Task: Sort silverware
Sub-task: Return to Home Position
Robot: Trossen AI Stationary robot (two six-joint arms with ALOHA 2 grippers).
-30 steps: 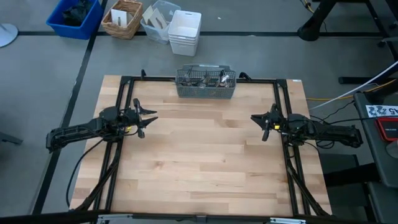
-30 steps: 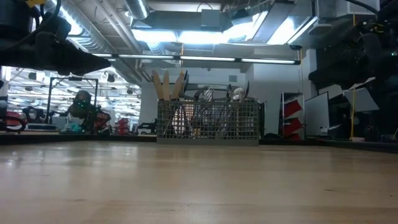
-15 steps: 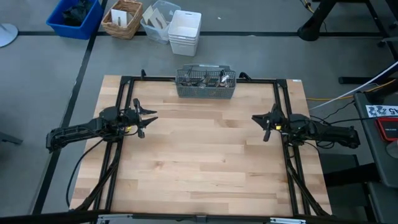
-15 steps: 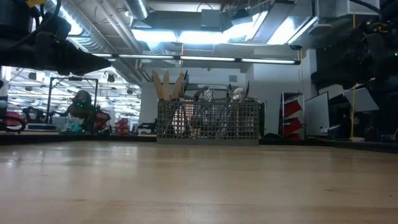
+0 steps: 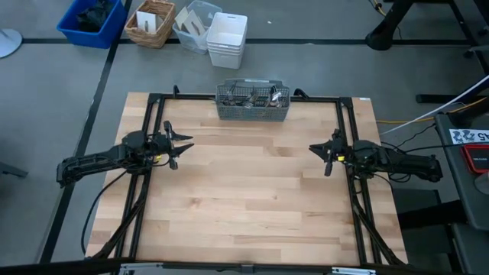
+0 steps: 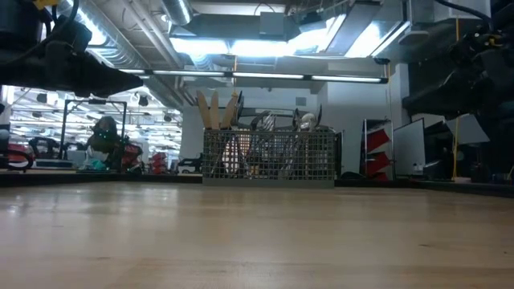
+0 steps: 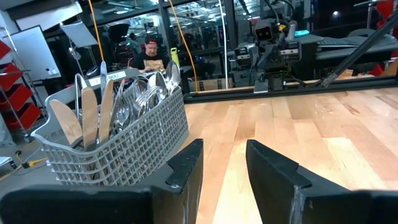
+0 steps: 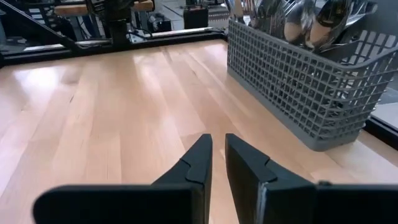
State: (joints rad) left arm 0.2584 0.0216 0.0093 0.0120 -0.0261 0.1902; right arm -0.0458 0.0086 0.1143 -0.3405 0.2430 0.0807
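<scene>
**A:** Where does the silverware (image 7: 144,86) stand now?

**B:** Every piece I can find is upright in the grey mesh caddy (image 5: 252,111), which sits at the middle of the desk's (image 5: 244,202) far edge. Spoon bowls and fork heads crowd above its rim. A few flat tan handles (image 7: 82,118) stand at 1 end of it.

**A:** Is anything loose on the wood?

**B:** Not that I can see. From above, the planks between the 2 arms carry no fork, spoon or knife, and the low view shows bare wood up to the caddy.

**A:** And the arms?

**B:** Both are pulled out to the sides, well apart from the caddy. The left gripper (image 7: 224,146) hangs over the left part of the desk with its fingers parted by a clear gap, and it carries nothing. The right gripper (image 8: 218,139) hangs over the right part. Only a thin slit shows between its fingers, and it too is empty.

**A:** So how far along is the job?

**B:** I judge it finished, or all but finished. The collecting looks done, and what remains seems to be only the arms settling into their rest pose. I cannot tell from these views whether forks, spoons and knives each sit in their own compartment. The mesh and the crowded heads hide the dividers.
</scene>
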